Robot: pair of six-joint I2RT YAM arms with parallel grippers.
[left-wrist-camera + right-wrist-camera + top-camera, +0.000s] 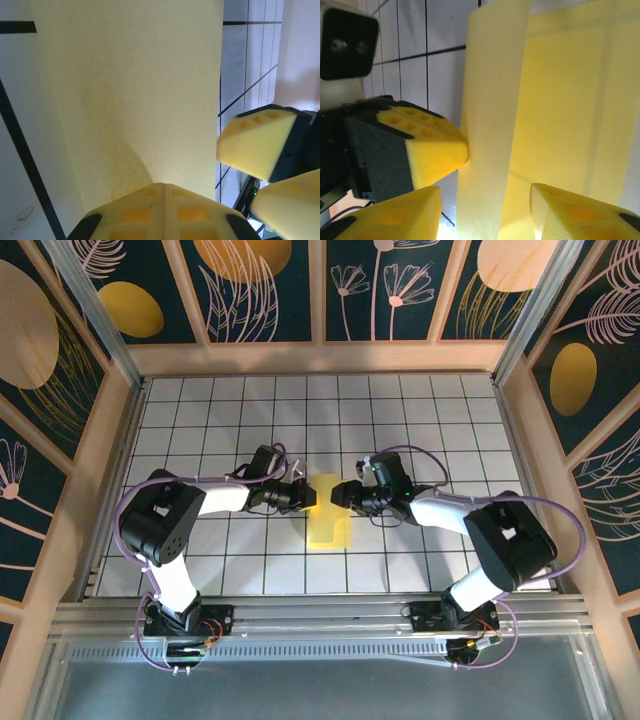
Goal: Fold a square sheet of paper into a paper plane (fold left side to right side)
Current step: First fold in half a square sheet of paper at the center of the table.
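Observation:
The square sheet of paper lies folded into a narrow pale-yellow strip on the white grid table, with one flap raised over the flat layer. My left gripper comes in from the left. In the left wrist view its jaws are pressed together on the near edge of the paper. My right gripper faces it from the right and stands open, one finger on each side of the raised flap. The left fingertips touch the flap's left edge.
The two grippers' tips nearly meet over the paper's far end; the right gripper's fingers show close beside the paper in the left wrist view. Wooden frame walls with dark patterned panels enclose the table. The arm bases sit at the near edge.

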